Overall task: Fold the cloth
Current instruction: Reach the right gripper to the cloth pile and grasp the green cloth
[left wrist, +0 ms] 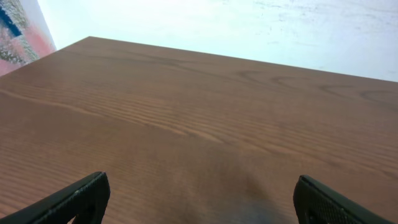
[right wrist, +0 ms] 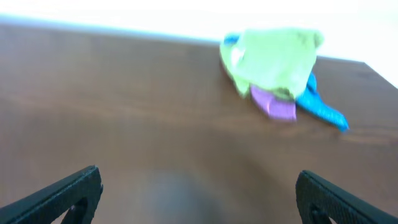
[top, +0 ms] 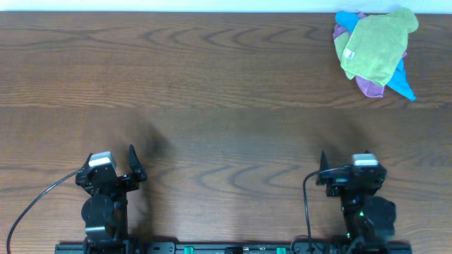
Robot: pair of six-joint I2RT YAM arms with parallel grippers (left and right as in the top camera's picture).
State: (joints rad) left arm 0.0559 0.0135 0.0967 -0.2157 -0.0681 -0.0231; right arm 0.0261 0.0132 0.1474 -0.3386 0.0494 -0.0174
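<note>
Along the near edge of the desk, the left gripper [left wrist: 200, 186] and the right gripper [right wrist: 199, 177] hang low over the wood, each with its black fingers spread wide. A black cable [top: 35, 201] curves out from the left arm toward the near left corner. The brown wood-grain desk top [top: 212, 85] stretches away from them. By the far right corner the lime-green terry cloth [top: 374, 46] lies crumpled and unfolded, a small white tag at its left edge. It is draped over a bright blue cloth [top: 404, 83] and a purple cloth [top: 369, 86], both poking out from under its near side. Past the far edge is a white wall [left wrist: 249, 25].
</note>
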